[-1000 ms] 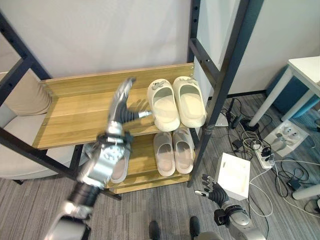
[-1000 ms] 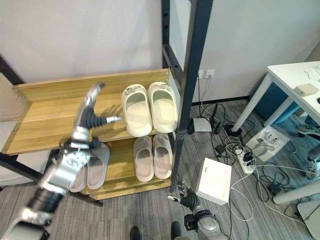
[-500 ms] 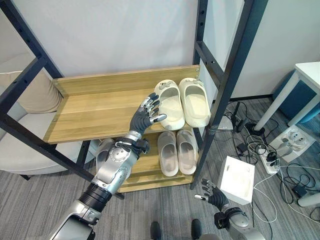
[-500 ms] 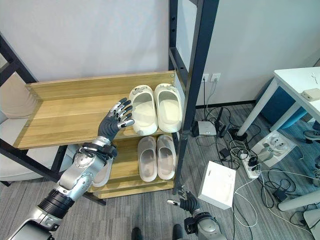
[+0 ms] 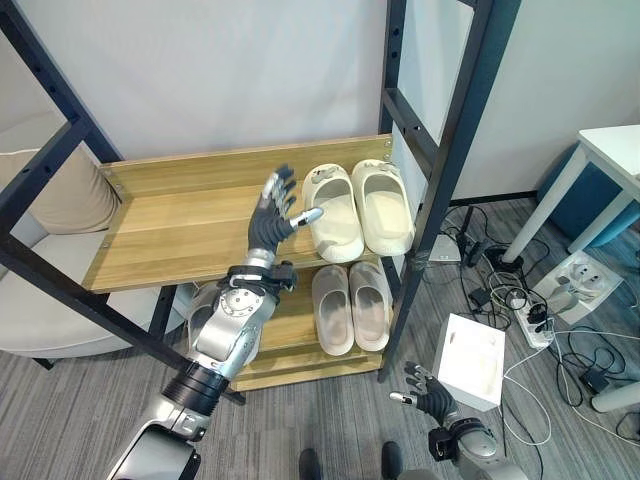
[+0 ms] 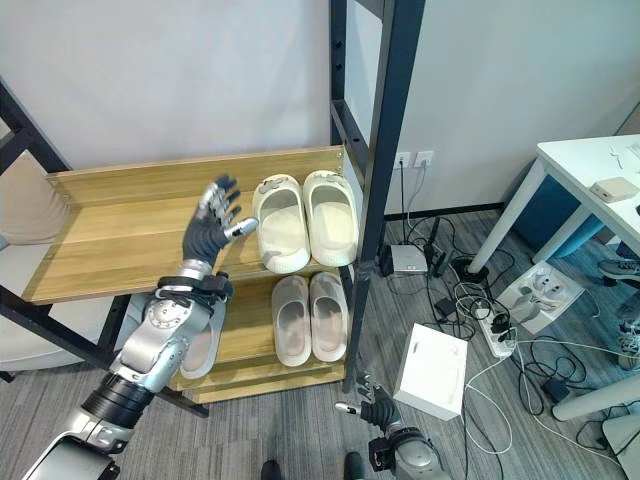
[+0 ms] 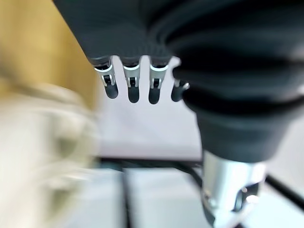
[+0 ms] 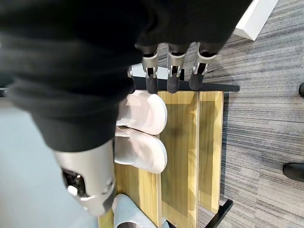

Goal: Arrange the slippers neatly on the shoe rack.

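the shoe rack point(image 5: 170, 215) has two wooden shelves in a dark frame, with the left part of its upper shelf bare. partly behind the left arm on the lower shelf lies a grey slipper point(image 6: 202, 345); its partner cannot be made out. the left hand point(image 5: 270, 215) is raised over the upper shelf, fingers straight and spread, holding nothing, thumb tip just beside the cream slippers point(image 5: 355, 208), which sit as a pair at the shelf's right end. risk: a sideways sweep from this position would likely push the nearer cream slipper out of line or toward the front edge. below them, the pale pink slippers point(image 5: 350, 305) lie paired on the lower shelf. risk: the forearm crosses the lower shelf front and could drag the grey slipper off when lowered. the right hand point(image 5: 425, 392) hangs low near the floor, fingers relaxed and apart, empty, beside a white box point(image 5: 470, 357). no brand, label or writing is legible on any item.
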